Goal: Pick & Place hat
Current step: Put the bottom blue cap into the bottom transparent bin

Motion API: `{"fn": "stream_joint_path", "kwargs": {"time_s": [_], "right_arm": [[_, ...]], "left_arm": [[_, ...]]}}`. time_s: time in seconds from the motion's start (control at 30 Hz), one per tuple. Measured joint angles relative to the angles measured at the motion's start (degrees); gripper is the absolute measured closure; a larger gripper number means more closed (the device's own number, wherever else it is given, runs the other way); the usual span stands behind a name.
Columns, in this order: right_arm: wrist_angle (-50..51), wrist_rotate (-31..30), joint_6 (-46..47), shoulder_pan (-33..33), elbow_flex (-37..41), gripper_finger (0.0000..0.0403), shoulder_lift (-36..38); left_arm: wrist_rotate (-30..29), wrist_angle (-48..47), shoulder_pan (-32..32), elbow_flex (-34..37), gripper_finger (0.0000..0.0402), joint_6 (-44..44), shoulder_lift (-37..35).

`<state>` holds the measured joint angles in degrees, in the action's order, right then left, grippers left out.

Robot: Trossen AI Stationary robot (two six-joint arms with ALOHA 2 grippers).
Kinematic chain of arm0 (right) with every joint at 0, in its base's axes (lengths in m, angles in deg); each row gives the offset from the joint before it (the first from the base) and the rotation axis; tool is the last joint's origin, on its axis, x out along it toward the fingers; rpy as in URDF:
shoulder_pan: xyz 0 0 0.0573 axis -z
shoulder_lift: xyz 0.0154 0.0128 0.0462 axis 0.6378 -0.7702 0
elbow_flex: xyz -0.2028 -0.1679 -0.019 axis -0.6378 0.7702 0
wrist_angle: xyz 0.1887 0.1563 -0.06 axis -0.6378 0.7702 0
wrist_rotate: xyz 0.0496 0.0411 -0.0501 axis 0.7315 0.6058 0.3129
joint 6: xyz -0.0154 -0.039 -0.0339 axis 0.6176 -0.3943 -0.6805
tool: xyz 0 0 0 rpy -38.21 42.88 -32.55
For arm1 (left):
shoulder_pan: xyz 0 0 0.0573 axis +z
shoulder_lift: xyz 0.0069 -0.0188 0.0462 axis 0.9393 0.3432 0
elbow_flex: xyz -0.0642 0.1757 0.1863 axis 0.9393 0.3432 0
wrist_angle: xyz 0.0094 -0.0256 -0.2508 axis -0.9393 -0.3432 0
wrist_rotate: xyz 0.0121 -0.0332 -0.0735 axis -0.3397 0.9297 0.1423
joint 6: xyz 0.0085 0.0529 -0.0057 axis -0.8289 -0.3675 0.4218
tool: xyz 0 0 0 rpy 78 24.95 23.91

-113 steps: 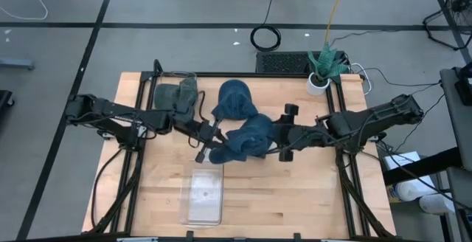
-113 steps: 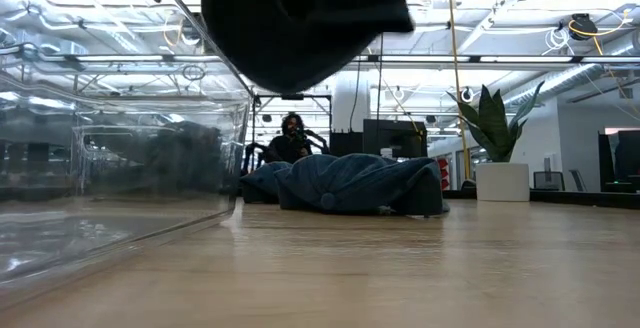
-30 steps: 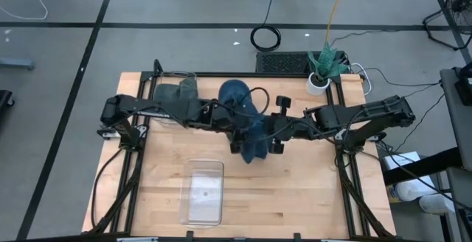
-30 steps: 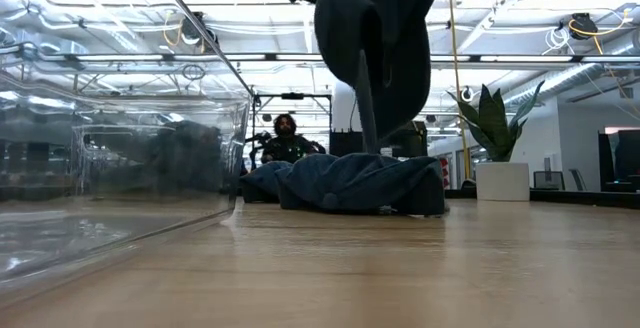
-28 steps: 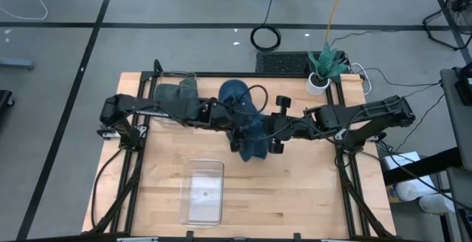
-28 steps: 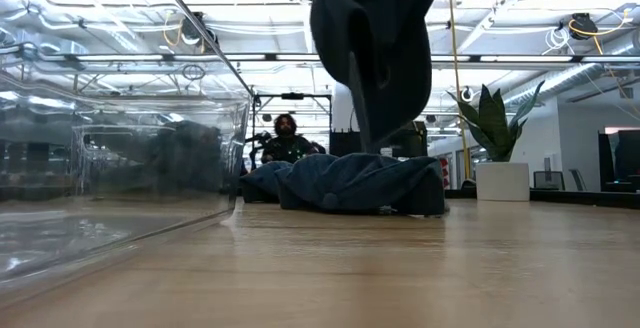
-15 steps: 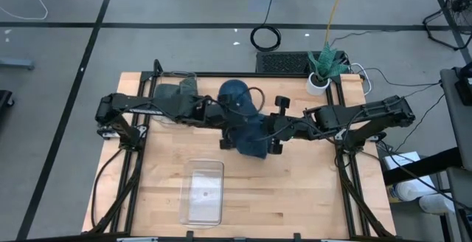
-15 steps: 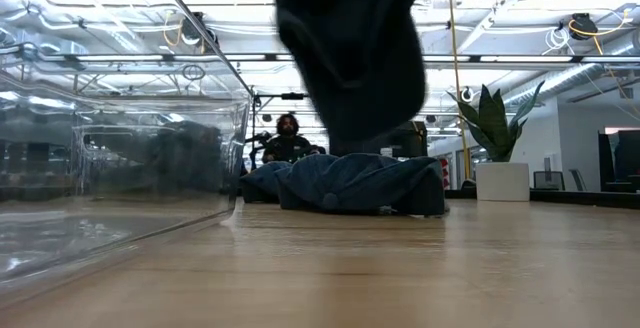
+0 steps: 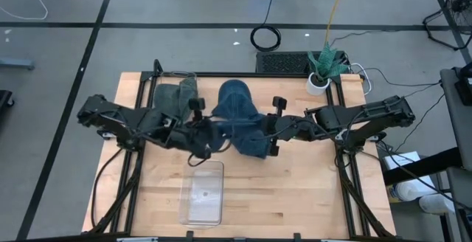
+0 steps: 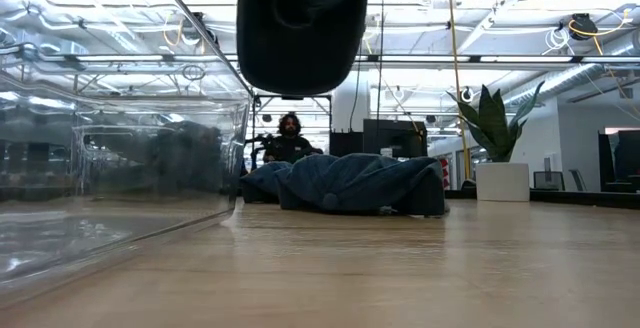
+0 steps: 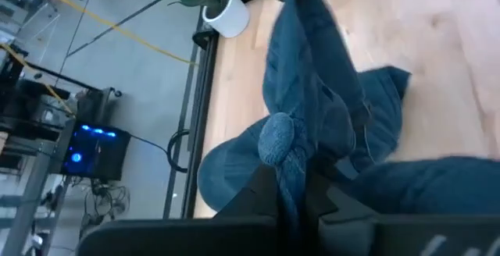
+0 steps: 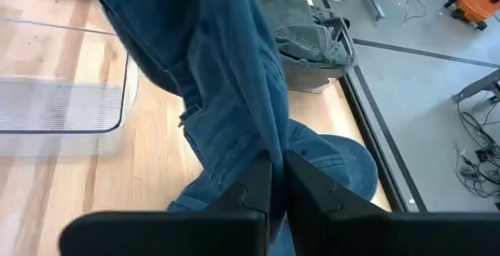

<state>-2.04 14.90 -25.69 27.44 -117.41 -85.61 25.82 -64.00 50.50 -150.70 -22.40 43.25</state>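
Above the table [image 9: 310, 198], both tools pinch one blue hat [image 9: 247, 140].

Bright overhead light, blurred foreground, ceiling glare

Robotics lab: exposed ceiling ducts [image 10: 570, 73], floor cables [image 9: 265, 37].

No text, label, brand or number can be read in any view.
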Motion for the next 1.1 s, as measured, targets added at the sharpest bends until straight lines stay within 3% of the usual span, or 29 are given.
{"fn": "stream_joint_path", "kwargs": {"time_s": [0.2, 0.43, 0.73, 1.1], "right_arm": [[-1.30, 1.11, -0.01, -0.83, 0.08, 0.0373, 0.26], [-4.24, 12.72, -1.12, -2.39, 0.22, 0.0328, 0.65], [-2.83, 9.56, -1.33, -3.26, 0.20, 0.0243, 1.20], [-0.34, 8.39, -1.09, -3.30, 0.20, 0.0247, 1.13]], "left_arm": [[-3.99, -6.07, -4.98, 0.00, 0.0399, 4.04, -0.07], [-4.94, -7.66, -5.20, -0.02, 0.0399, 5.95, -0.24], [-3.70, -7.22, -8.16, -0.02, 0.0400, 6.36, -0.22], [-4.88, -7.18, -20.89, -0.02, 0.0401, 17.57, -0.13]]}}
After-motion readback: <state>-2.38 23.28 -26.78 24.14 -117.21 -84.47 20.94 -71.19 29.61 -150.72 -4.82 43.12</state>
